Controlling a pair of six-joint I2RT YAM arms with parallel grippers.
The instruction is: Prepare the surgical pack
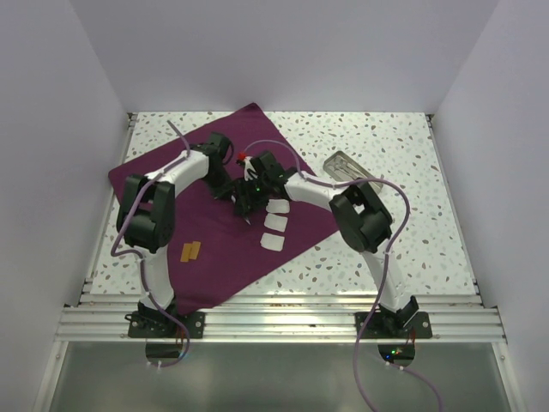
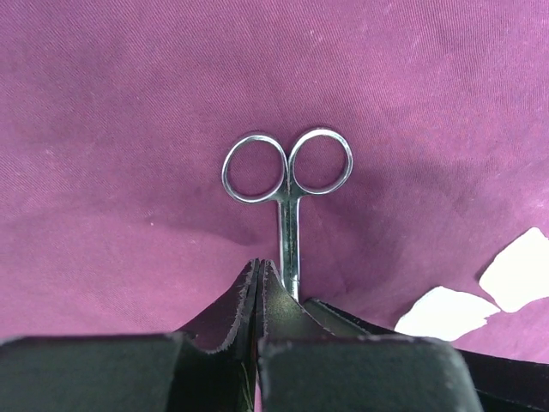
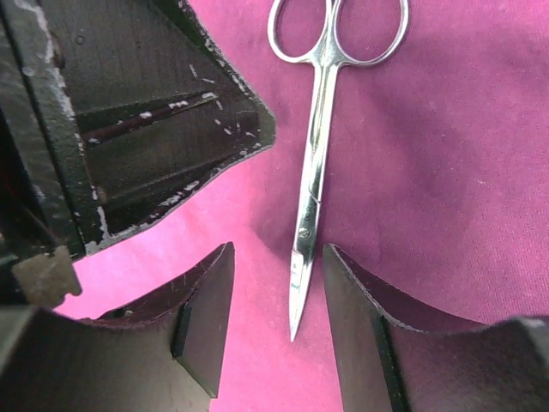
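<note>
Deep purple-maroon fabric surgical pack (image 1: 227,257) is lying limp and light, likely gripping best at a corner. The right gripper (image 3: 279,257) jaws are gaping around slim steel scissors (image 3: 310,197); the left gripper (image 2: 259,275) jaws are pressing together, empty.

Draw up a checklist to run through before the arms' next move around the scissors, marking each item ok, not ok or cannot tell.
1. Is the right gripper open? Ok.
2. Does the tip of the scissors lie between its fingers? Ok.
3. Are the scissors closed and flat on the surgical pack? Ok.
4. Is the left gripper shut and holding nothing? Ok.
5. Are the gauze pads out of both grippers' way? Ok.
6. Is the right gripper low enough to grasp? Cannot tell.
</note>
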